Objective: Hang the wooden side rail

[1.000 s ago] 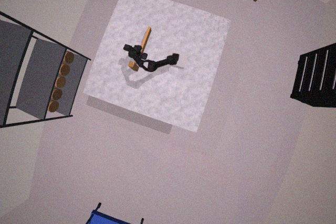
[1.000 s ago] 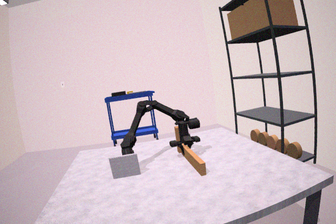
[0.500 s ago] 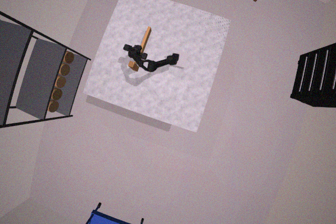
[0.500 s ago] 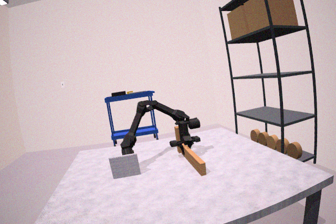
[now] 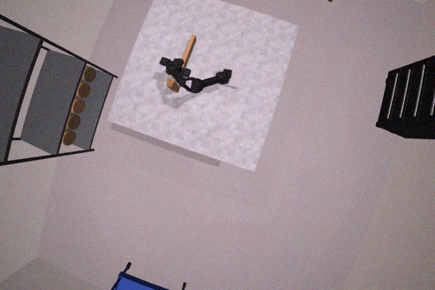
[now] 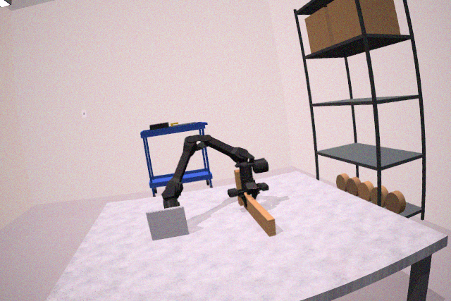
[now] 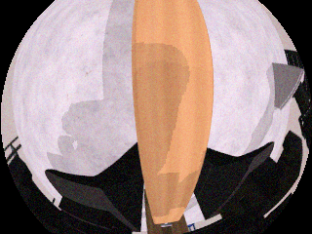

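Note:
The wooden side rail (image 5: 189, 46) (image 6: 261, 214) (image 7: 171, 88) runs away from the headboard post (image 5: 172, 85) (image 6: 237, 180), with its far end down at or very near the table. My gripper (image 6: 246, 199) (image 7: 160, 142) is shut on the rail close to its hook end, with one black finger on each side. In the wrist view the rail's hook end lies in line with the brown post and close against it. A small grey bit of metal shows there. The pins and slot are hidden, so I cannot tell whether the hooks sit on the pins.
A grey upright panel (image 6: 167, 223) (image 7: 287, 84) stands on the table (image 5: 224, 121) (image 6: 218, 264) beside the arm's base. A shelving rack (image 5: 35, 39) (image 6: 377, 137) and a blue cart (image 5: 140, 282) (image 6: 180, 177) stand off the table.

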